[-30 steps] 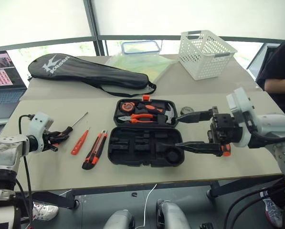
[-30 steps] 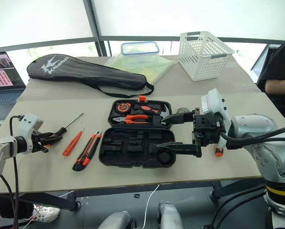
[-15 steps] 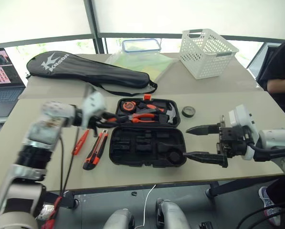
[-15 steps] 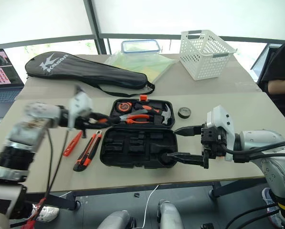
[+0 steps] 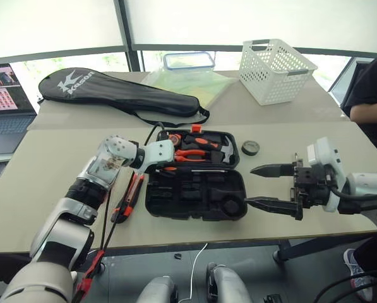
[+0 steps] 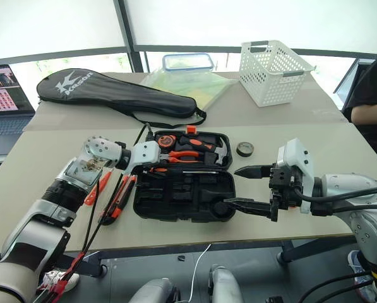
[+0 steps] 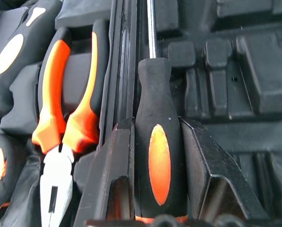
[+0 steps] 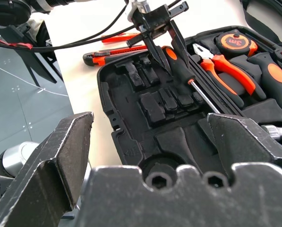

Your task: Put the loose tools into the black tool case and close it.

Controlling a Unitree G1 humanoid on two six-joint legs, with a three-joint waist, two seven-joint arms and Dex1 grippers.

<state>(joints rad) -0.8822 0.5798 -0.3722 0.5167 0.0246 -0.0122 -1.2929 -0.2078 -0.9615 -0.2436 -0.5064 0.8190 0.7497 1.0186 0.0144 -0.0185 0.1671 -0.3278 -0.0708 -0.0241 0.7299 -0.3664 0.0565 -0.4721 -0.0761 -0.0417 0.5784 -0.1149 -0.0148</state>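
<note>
**First screwdriver over the case, four tools still loose**

The black tool case (image 5: 194, 189) lies open on the counter (image 5: 49, 164). The left fingers (image 7: 119, 165) clench a screwdriver (image 7: 152, 142) over its slots. The utility knife (image 5: 126, 201), slim screwdriver (image 6: 100, 186), tape roll (image 5: 250, 148) and an orange-and-black tool remain outside. The right gripper (image 5: 267, 187) hangs released beside the case.

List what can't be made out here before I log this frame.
- Screwdriver tip: cut off by the left wrist view's top edge; whether the shaft sits in a slot of the tool case is unclear.
- Slim orange screwdriver and utility knife: partly hidden behind the left arm in the eye views.
- Tape roll: too small to show detail.
- Person: cut off by the right edge.
</note>
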